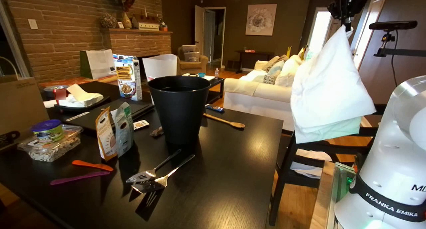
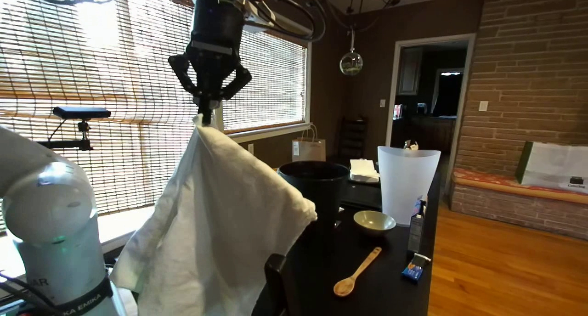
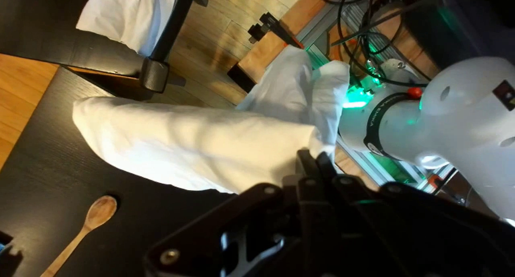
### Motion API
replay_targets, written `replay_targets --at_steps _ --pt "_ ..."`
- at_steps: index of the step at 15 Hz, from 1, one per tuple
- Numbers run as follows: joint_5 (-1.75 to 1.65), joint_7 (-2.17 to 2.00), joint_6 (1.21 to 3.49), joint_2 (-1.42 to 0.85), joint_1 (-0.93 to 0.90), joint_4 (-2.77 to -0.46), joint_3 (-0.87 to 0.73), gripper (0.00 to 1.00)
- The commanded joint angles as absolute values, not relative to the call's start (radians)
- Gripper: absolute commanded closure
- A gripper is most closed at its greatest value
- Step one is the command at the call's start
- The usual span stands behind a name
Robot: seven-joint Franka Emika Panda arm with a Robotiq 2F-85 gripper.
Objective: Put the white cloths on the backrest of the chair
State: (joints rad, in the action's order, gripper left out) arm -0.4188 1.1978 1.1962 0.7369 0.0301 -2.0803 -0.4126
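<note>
The white cloth (image 1: 327, 86) hangs from one pinched corner, at the right of the frame in an exterior view. The fabric is lightly creased and widens downward to a layered lower edge (the under layer shows a pale green tint). In the wrist view it forms a long, thick fold across the center. The gripper (image 2: 206, 116) is closed on the corner, fingers pointing down; the fabric between the fingertips is concealed. The cloth's lower end is cut off by the bottom of the frame in an exterior view.

A second white cloth (image 3: 124, 15) lies on the seat of the dark chair (image 3: 100, 55), upper left of the wrist view, cut off by the top edge. The hanging cloth partly hides the chair in both exterior views; contact with the backrest (image 2: 275, 279) cannot be determined.

Farther out, the black table (image 1: 233, 189) carries a wooden spoon (image 2: 345, 286).
</note>
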Motion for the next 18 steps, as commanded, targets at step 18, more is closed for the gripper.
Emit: replay_targets --at_steps 18 --pt "-0.499 1.765 1.151 0.715 0.03 -1.957 -0.542 0.99"
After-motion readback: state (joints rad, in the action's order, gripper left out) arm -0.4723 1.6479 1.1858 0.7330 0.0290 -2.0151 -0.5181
